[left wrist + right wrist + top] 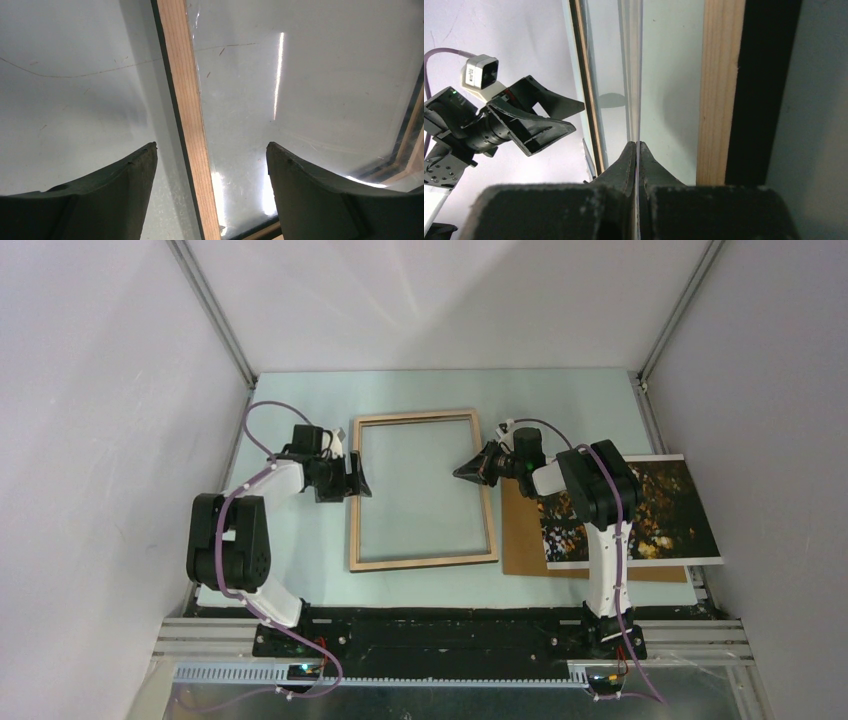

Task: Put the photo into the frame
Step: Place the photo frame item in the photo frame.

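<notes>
Centrally on the pale green table [560, 400] lies the frame [422, 562], light wood side up, with the table surface showing through its clear pane. The left gripper [357, 482] sits at the frame's left rail with its pincer spread wide. In the left wrist view its two dark fingers [115, 200] stand one on each side of the wooden rail, neither touching it, one over bare table and the other over the pane. The right gripper [462, 472] points leftward over the pane, just inside the right rail. The right wrist view shows its fingertips [626, 162] pressed tightly together, and whether anything thin is pinched between them cannot be told. The photo [660, 510], dark trees with orange-yellow leaves and white border strips, lies picture side up at the right of the table, outside the frame. It rests on a brown backing board [522, 540] whose left edge lies just beside the frame's right rail, and the right arm crosses over the left part of the print. In the right wrist view a small white block [485, 67] rides on the left gripper and carries a label [471, 75] with dark print, too small to read
</notes>
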